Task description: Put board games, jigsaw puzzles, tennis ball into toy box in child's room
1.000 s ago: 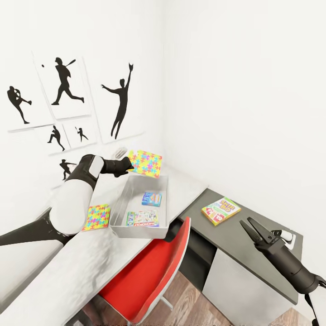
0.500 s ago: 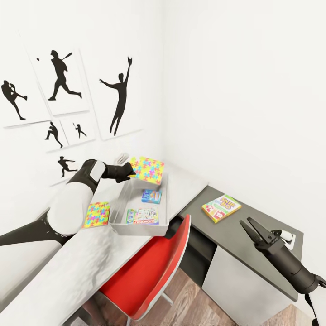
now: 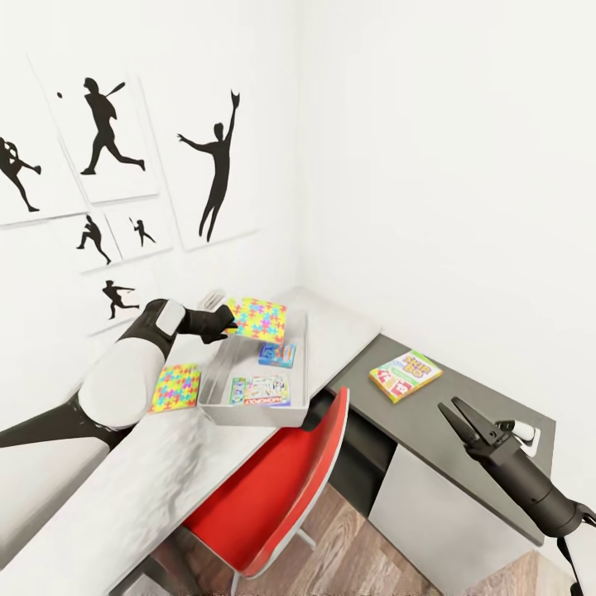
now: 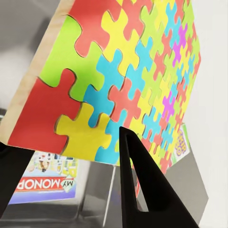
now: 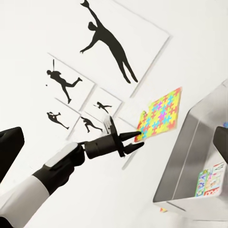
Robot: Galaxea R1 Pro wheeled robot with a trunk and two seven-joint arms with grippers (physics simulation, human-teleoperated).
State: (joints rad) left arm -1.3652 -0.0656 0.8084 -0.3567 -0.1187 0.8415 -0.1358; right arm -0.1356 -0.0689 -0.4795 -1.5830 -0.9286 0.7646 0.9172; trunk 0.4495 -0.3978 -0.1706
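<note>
Tray (image 3: 217,381) sits on desk (image 3: 165,480), w/ two game boxes (image 3: 261,391) inside. One puzzle (image 3: 257,319) held over tray's far end by left gripper (image 3: 227,322); 2nd puzzle (image 3: 175,386) flat on desk, left of tray. Third game box (image 3: 405,374) on lower cabinet top (image 3: 463,414), right. Chair (image 3: 273,505) in front of the desk.

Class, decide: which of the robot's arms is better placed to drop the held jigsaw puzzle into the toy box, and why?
Left. The left gripper already grips the jigsaw puzzle by its edge, held above the far end of the toy box. The right gripper hangs empty over the dark cabinet top, far from it.
</note>
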